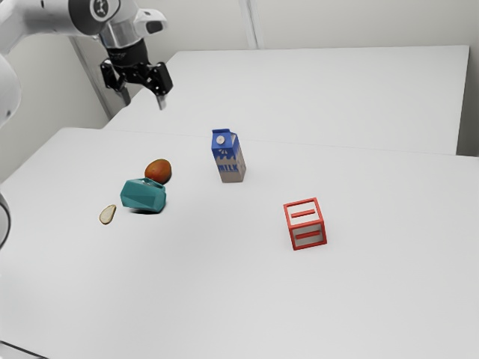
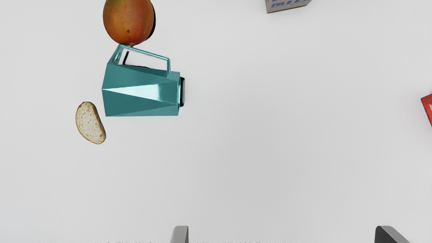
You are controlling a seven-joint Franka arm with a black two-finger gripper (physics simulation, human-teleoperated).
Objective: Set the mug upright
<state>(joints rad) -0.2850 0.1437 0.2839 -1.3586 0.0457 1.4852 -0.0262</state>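
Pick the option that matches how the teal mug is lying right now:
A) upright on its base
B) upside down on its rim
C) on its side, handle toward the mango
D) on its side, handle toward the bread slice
C: the mug lies on its side on the table, its handle on the side facing the mango.

A white table [image 1: 389, 299] stands in soft, even light, pale walls [image 1: 359, 24] rising beyond it, a narrow vertical strip [image 1: 251, 22] marking the wall past the table's far edge.
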